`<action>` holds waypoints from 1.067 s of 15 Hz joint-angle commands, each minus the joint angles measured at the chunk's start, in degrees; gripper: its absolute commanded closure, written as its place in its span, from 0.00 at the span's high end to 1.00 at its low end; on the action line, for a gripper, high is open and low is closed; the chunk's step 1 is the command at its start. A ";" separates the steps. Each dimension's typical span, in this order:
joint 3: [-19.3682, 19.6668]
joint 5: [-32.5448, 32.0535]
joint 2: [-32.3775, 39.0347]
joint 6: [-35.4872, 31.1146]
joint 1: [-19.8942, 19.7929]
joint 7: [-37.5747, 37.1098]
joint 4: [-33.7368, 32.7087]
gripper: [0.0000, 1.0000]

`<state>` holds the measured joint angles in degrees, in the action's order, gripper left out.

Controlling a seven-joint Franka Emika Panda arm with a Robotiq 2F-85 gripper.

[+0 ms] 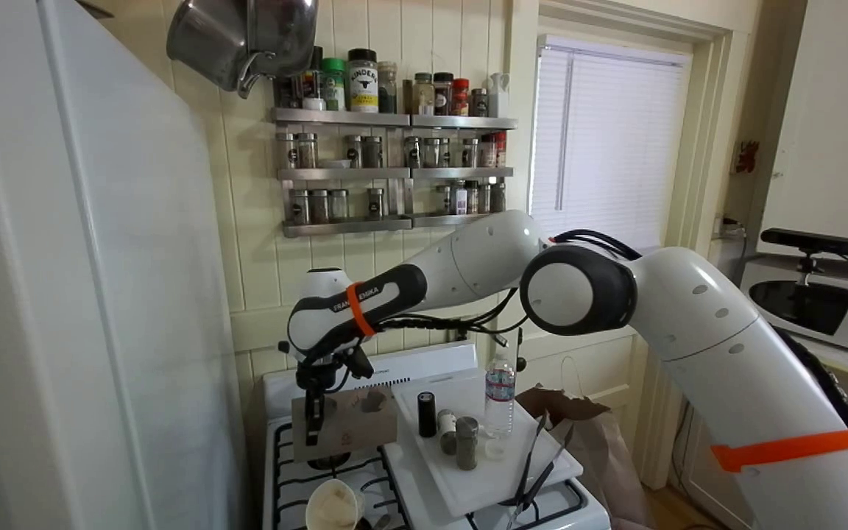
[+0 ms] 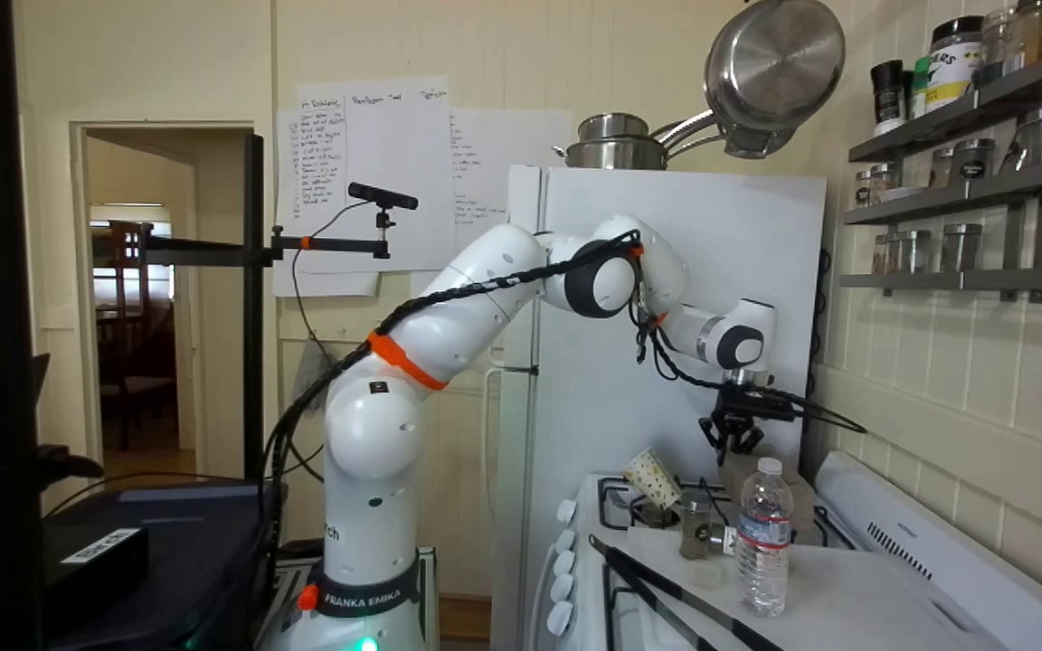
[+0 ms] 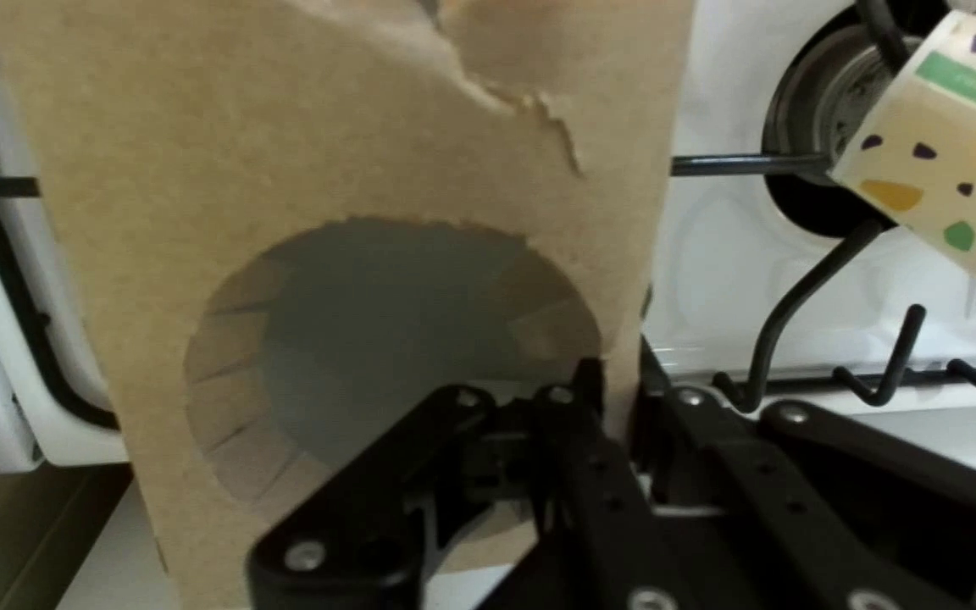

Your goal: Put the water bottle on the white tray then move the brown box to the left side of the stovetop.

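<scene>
The clear water bottle point(image 1: 499, 397) stands upright on the white tray point(image 1: 461, 493) in both exterior views, nearer the camera here point(image 2: 764, 551). The tray point(image 2: 874, 597) lies over the right part of the white stovetop point(image 1: 413, 497). The brown box point(image 1: 354, 434) is over the left burner grates beside the tray; whether it touches them I cannot tell. In the wrist view the box point(image 3: 352, 144) shows a large round hole and a torn spot. My gripper point(image 1: 313, 430) is shut on the box's edge beside that hole, one finger on each side point(image 3: 619, 390).
A spotted paper cup point(image 3: 937, 152) leans on the grates near the box. On the tray are a dark bottle point(image 1: 426, 414) and jars point(image 1: 467, 443). Black tongs point(image 1: 538, 471) lie across the tray's edge. The refrigerator point(image 1: 152, 309) stands left of the stove, a paper bag point(image 1: 608, 464) right.
</scene>
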<state>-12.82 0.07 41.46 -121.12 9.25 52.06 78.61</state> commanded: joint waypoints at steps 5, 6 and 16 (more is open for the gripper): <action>0.52 -1.11 0.91 1.58 -0.03 -2.62 -4.18 0.61; 0.98 -1.79 0.12 1.62 0.17 -3.10 -4.39 0.68; 1.68 -8.21 -15.55 5.98 2.15 -4.93 1.57 1.00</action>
<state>-12.18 -4.87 32.73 -119.58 9.94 48.66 74.45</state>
